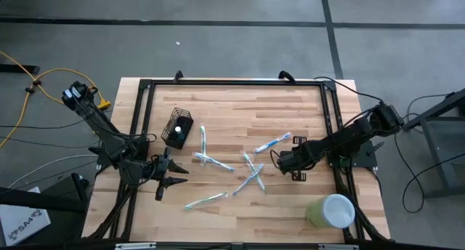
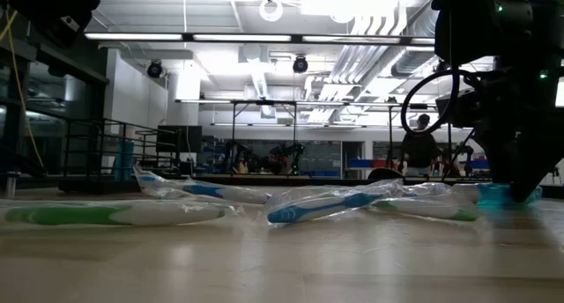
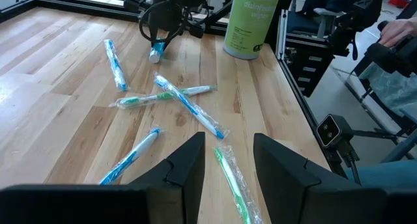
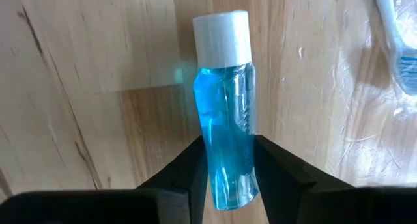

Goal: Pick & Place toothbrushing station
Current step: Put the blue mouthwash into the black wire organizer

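Currently we have the right gripper (image 4: 226, 160) pinching a blue bottle (image 4: 225, 113) near the table's (image 1: 240, 97) right edge, left gripper (image 3: 228, 160) spread and idle, so next calls for lifting toward the toothbrushing station (image 1: 177, 129) by the left edge.

— What litters the wooden table (image 1: 232, 112)?
— Wrapped toothbrushes (image 1: 205, 201), scattered across its middle; a small blue bottle (image 4: 226, 129) with a white cap lies nearby.
— And the corner?
— A pale green tub (image 1: 330, 211).
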